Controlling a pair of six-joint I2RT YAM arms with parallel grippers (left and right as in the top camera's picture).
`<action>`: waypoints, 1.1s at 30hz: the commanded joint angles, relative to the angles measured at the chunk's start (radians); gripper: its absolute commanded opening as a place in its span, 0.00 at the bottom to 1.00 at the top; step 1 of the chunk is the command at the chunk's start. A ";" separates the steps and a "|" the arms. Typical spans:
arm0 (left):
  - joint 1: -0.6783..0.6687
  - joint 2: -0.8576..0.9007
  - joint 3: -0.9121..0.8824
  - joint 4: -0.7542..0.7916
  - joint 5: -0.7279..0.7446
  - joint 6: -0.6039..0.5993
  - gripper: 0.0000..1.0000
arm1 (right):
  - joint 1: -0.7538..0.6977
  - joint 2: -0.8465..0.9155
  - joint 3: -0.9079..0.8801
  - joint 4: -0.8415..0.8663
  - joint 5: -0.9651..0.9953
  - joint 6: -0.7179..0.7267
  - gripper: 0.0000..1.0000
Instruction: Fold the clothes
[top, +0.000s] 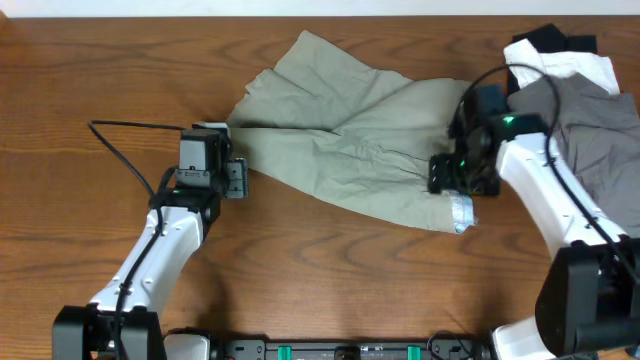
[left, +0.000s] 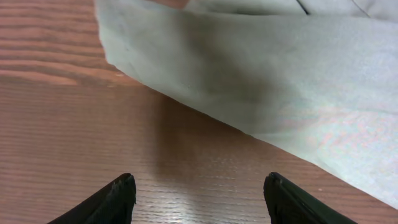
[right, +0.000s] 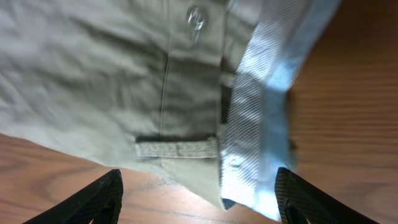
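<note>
The light khaki-green shorts (top: 340, 150) lie spread across the middle of the table, waistband to the right with white lining turned out (top: 460, 212). My left gripper (top: 237, 180) is open and empty at the shorts' left leg hem, just off the cloth; its wrist view shows the hem (left: 261, 74) ahead of the fingers (left: 199, 196). My right gripper (top: 452, 178) is open over the waistband corner; its wrist view shows a belt loop (right: 177, 149), the button (right: 196, 18) and the white lining (right: 261, 118) between the fingers (right: 199, 196).
A pile of other garments sits at the right edge: slate-grey (top: 590, 125), white (top: 570, 68) and black (top: 550, 40). A black cable (top: 120, 150) runs to the left arm. Bare wooden table (top: 320, 280) lies in front.
</note>
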 joint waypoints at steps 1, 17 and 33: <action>0.004 -0.002 0.009 0.001 0.021 -0.016 0.68 | 0.016 -0.003 -0.062 0.014 0.101 0.084 0.76; 0.004 -0.002 0.009 0.001 0.021 -0.016 0.68 | -0.003 -0.003 -0.332 0.326 -0.014 0.117 0.71; 0.004 -0.002 0.009 0.002 0.021 -0.016 0.67 | -0.021 -0.135 -0.027 0.075 -0.468 -0.074 0.04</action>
